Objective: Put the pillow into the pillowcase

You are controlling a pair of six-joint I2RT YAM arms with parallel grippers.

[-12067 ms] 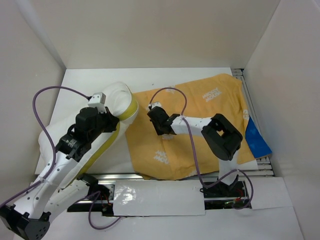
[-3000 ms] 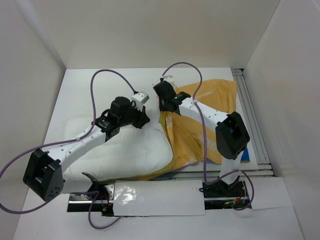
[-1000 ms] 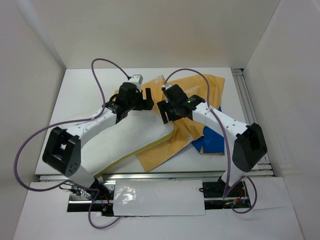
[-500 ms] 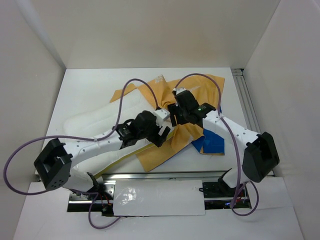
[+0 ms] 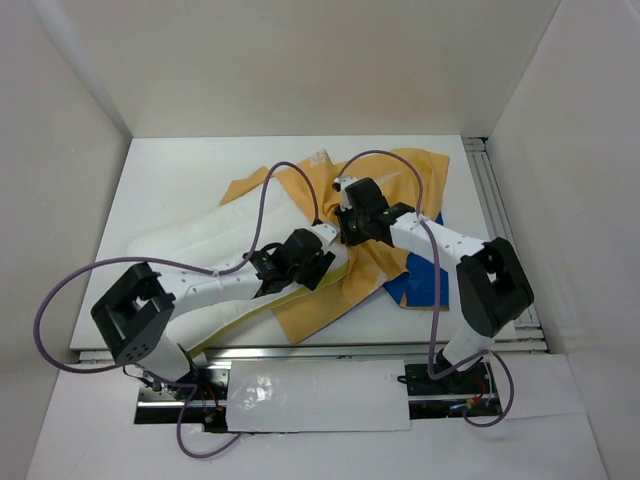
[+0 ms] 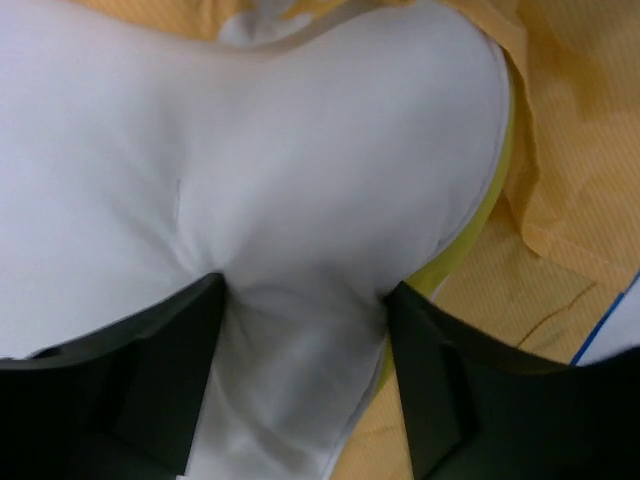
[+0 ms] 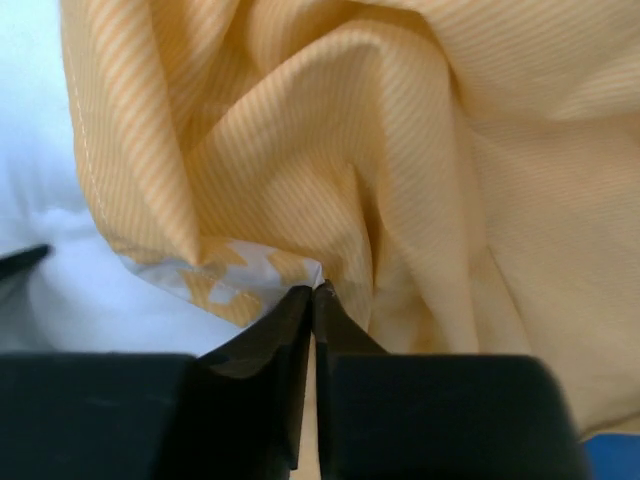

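Observation:
The white pillow lies slantwise from the near left toward the middle, its yellow edge trim showing. Its far end meets the crumpled orange pillowcase, whose blue side peeks out at the near right. My left gripper sits on the pillow's right end. In the left wrist view its jaws squeeze a bulge of the pillow, beside orange pillowcase cloth. My right gripper is shut on the pillowcase's hem, fingertips together, with folds of pillowcase beyond.
White walls close in the table on the left, back and right. A metal rail runs along the right edge. Purple cables loop above both arms. A plastic-covered strip lies along the near edge.
The right gripper has closed on the pillowcase hem. The left gripper has opened, begun to close around the pillow's end and shifted slightly right. The right arm's elbow has swung inward.

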